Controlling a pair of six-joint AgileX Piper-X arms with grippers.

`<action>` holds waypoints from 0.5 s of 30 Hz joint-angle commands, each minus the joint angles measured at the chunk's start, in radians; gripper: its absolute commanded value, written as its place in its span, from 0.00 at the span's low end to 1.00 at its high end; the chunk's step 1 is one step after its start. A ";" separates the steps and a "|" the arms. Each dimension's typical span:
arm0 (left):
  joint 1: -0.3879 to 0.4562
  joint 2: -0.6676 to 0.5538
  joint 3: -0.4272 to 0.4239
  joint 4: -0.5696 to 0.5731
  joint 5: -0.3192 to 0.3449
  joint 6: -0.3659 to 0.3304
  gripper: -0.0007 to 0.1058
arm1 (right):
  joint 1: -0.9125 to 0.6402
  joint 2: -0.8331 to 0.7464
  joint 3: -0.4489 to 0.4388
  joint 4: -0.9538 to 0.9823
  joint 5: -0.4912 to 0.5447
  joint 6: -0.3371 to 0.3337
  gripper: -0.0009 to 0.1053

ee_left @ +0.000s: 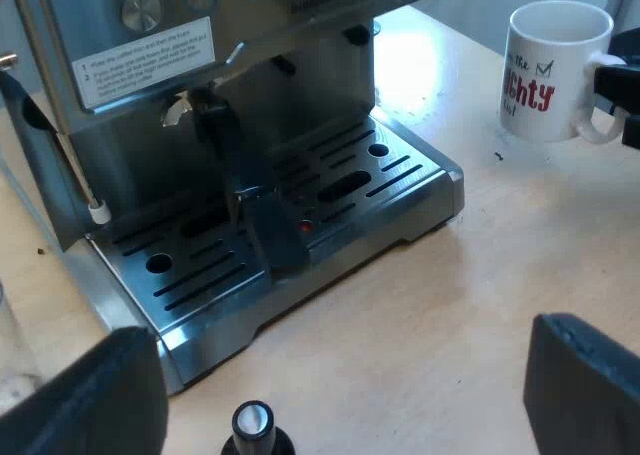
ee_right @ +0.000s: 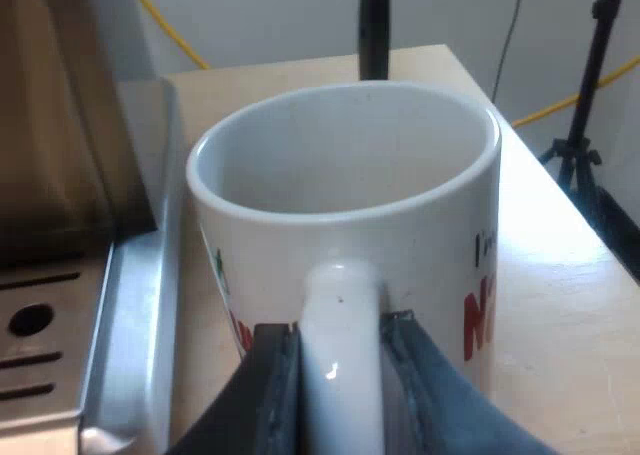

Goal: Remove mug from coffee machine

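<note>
A: Where is the mug point(ee_right: 350, 205)?
B: It stands on the table point(ee_left: 480, 275), near the espresso machine point(ee_left: 200, 65), off the drip tray point(ee_left: 300, 215).
A: And the right gripper point(ee_right: 340, 375)?
B: Its fingers are pressed on the handle point(ee_right: 340, 315) from both sides.
A: The left gripper point(ee_left: 340, 395)?
B: Fingers wide apart, holding nothing, above the table near the machine's front.

An espresso machine point(ee_left: 300, 105) cut off above its dials, its white label point(ee_left: 147, 62) too small to read; mug point(ee_right: 340, 175) lettering partly turned away.
</note>
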 commanded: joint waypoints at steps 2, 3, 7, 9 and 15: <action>-0.005 0.016 -0.005 -0.034 0.023 -0.013 0.75 | -0.049 -0.014 -0.013 -0.058 -0.050 -0.003 0.01; -0.005 0.026 -0.005 -0.035 0.024 -0.013 0.75 | -0.068 -0.014 -0.013 -0.059 -0.076 -0.003 0.01; -0.005 0.047 -0.005 -0.045 0.024 -0.013 0.75 | -0.164 0.027 -0.013 -0.116 -0.160 -0.028 0.01; -0.005 0.054 -0.005 -0.047 0.024 -0.013 0.75 | -0.171 0.032 -0.013 -0.130 -0.160 -0.028 0.01; -0.005 0.080 -0.005 -0.046 0.050 -0.013 0.75 | -0.218 0.199 -0.013 -0.265 -0.187 -0.028 0.01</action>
